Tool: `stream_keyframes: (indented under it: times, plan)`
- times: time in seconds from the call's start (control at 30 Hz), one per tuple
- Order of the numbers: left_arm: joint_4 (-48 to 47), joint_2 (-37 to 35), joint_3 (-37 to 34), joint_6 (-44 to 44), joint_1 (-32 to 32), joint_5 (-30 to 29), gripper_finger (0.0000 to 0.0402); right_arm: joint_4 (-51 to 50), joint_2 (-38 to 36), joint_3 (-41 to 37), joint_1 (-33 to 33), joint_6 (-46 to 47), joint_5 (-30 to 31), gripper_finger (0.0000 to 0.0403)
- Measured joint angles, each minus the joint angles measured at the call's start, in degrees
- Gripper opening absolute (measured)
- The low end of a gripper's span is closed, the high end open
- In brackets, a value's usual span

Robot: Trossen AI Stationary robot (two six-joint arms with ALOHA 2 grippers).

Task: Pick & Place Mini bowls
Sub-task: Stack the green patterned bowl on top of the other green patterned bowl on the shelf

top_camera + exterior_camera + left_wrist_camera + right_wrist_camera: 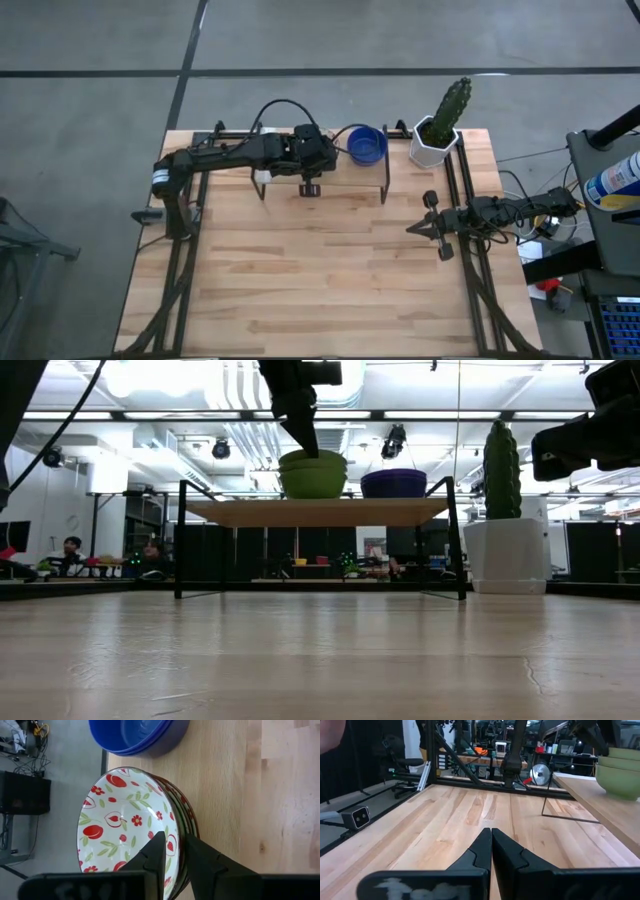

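A wire-legged wooden shelf [330,172] stands at the table's far edge. On it sit a stack of cream-white bowls with red-green pattern [125,820], which look green from the side in the low view [313,475], and beside it a stack of cobalt blue bowls [367,145] [393,482] [137,735]. My left gripper [175,852] [310,152] comes down on the patterned stack and is part open around its rim. My right gripper [491,840] [415,228] is shut and waits over the table's right side. My left gripper straddles the rim of the top patterned bowl [172,832], one finger [157,852] inside the bowl and the other [200,862] outside the stack. It comes from above, pointing down [303,430]. The stack still rests on the shelf. Whether lower rims are between the fingers too, I cannot tell.
A white hexagonal pot with a cactus [438,135] [503,525] stands at the far right corner, right of the shelf. The bare wooden table [320,270] stretches in front of the shelf. Arm frames run along both table sides.
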Motion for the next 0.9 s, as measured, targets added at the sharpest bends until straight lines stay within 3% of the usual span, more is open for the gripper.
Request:
stream_keyframes:
  times: [0.9]
  plan:
    - [-1.2, -0.5, 0.3, -2.5, 0.1, 1.2, 0.0067, 0.0, 0.0, 0.0, 0.0, 0.4, 0.0, 0.0008]
